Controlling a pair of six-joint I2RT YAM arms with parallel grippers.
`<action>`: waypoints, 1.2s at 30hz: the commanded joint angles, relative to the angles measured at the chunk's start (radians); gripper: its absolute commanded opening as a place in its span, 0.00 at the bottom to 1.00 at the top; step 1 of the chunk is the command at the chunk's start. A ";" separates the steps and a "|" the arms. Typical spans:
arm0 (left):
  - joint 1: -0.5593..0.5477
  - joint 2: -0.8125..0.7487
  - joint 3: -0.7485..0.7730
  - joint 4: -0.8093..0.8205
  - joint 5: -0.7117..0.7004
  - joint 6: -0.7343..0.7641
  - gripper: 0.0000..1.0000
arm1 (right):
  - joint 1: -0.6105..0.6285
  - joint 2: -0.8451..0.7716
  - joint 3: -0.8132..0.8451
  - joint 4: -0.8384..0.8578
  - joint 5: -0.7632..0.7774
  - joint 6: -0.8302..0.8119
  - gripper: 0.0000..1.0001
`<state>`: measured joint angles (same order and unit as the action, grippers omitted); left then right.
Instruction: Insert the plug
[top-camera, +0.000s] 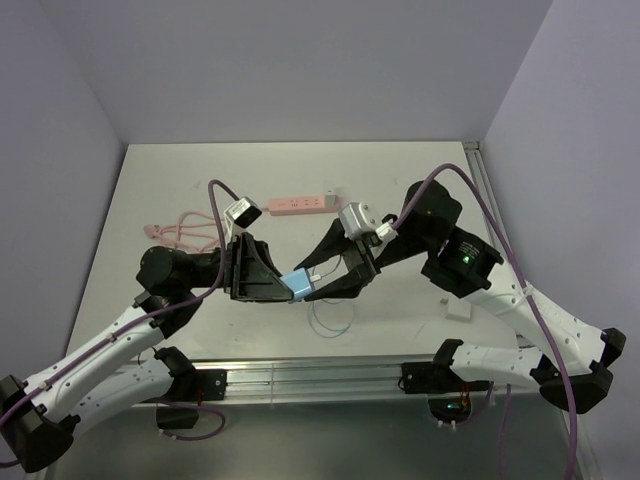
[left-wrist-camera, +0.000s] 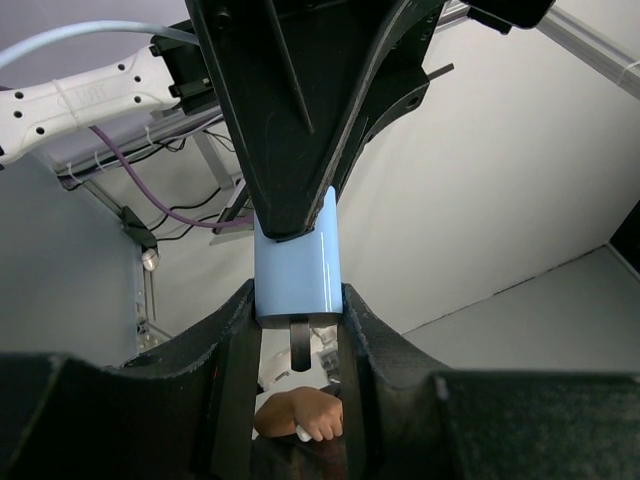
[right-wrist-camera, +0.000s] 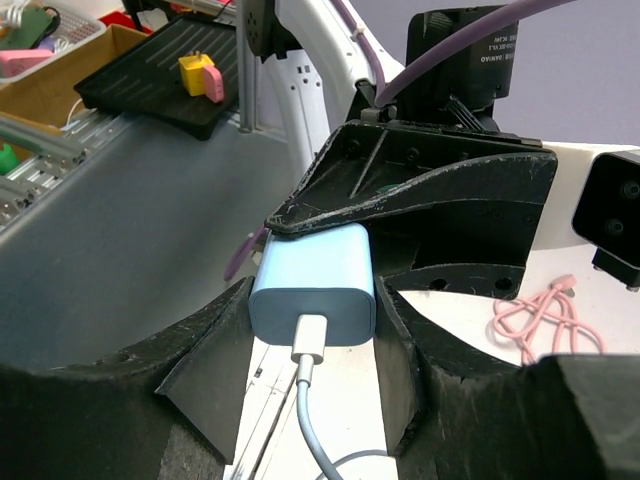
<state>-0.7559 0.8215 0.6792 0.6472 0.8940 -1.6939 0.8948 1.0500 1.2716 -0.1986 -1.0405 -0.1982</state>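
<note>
Blue plug (top-camera: 298, 284), seemingly pinched between both hands (top-camera: 286, 288) (top-camera: 322, 290)

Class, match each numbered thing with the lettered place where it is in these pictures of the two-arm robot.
1 light-blue plug block
2 long pink power strip
3 coiled pink cord
4 thin pale cable

A lying far back on the table
B running out of the plug block's end
C clamped between left gripper and right gripper
D lying on the table's left part

Pairs: 1-C, 2-A, 3-D, 4-B
</note>
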 joint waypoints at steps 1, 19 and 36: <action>0.003 -0.007 -0.007 0.042 -0.001 0.005 0.05 | 0.023 0.021 0.057 0.011 0.026 0.017 0.00; 0.090 -0.174 0.359 -1.313 -0.849 0.648 0.86 | -0.031 0.169 0.302 -0.548 0.542 -0.406 0.00; 0.090 -0.199 0.214 -1.269 -1.110 0.712 0.79 | -0.327 0.944 1.039 -1.070 0.764 -0.704 0.00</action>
<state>-0.6689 0.6247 0.9276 -0.6750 -0.1730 -1.0130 0.5861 1.9675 2.1750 -1.1591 -0.3275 -0.8017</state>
